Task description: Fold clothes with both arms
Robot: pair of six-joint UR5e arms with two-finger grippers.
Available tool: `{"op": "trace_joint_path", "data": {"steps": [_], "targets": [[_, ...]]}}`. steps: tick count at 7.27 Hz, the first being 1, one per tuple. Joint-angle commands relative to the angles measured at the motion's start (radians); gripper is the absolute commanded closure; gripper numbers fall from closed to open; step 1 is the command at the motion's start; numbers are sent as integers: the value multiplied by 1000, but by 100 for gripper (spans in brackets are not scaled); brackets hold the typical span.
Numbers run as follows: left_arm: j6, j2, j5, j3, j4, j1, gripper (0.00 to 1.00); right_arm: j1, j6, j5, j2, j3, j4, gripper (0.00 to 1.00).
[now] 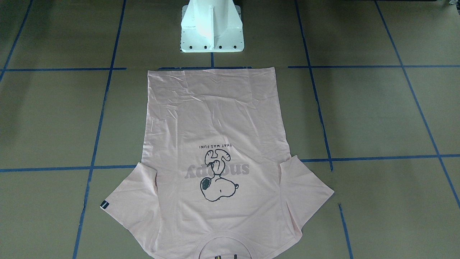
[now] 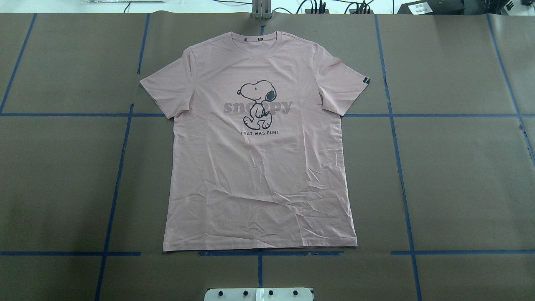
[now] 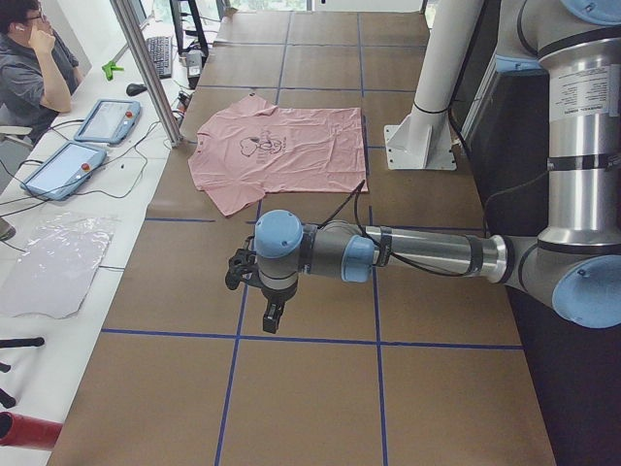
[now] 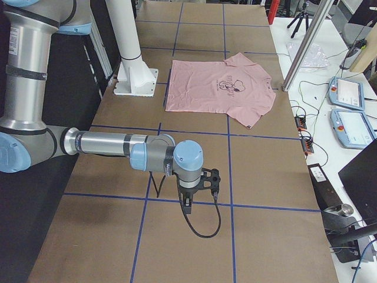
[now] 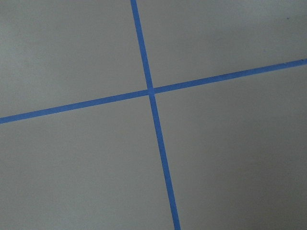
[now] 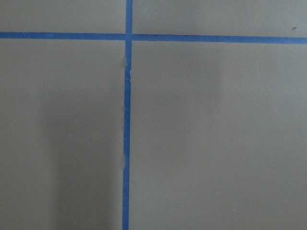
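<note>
Left gripper (image 3: 272,318), right gripper (image 4: 187,206): each hangs over bare table (image 2: 459,188) and blue tape lines (image 5: 151,91), well apart from the garment; whether the fingers are spread or pressed together cannot be told

Pedestal (image 1: 212,28): white, just beside the hem

T-shirt (image 2: 259,167): one, pale pink, flat and print-up at the table's middle
- Hem (image 2: 259,246): nearest the robot, straight, with creased cloth above it
- Snoopy print (image 2: 258,102): on the chest
- Sleeves (image 2: 163,90): spread outward; sleeve tag (image 2: 366,80) on the robot's right
- Collar (image 2: 259,46): farthest from the robot

Handling, as judged: light, limp, thin knit that sags and wrinkles when lifted and is not fragile. Best pinched at paired edge points, the hem corners or shoulders, one per arm
</note>
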Motion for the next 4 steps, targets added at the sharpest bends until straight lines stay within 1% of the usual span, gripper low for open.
{"op": "trace_joint_path", "data": {"steps": [1,3,4], "targets": [[3,-2,1,0,-3,2,0,0,0,0,1,0,1,0],[1,-2,-2,1,-35,2,0,0,-1,2,10,12,3,0],[0,-2,-1,1,-53,2,0,-3,0,0,13,76,0,0]]}}
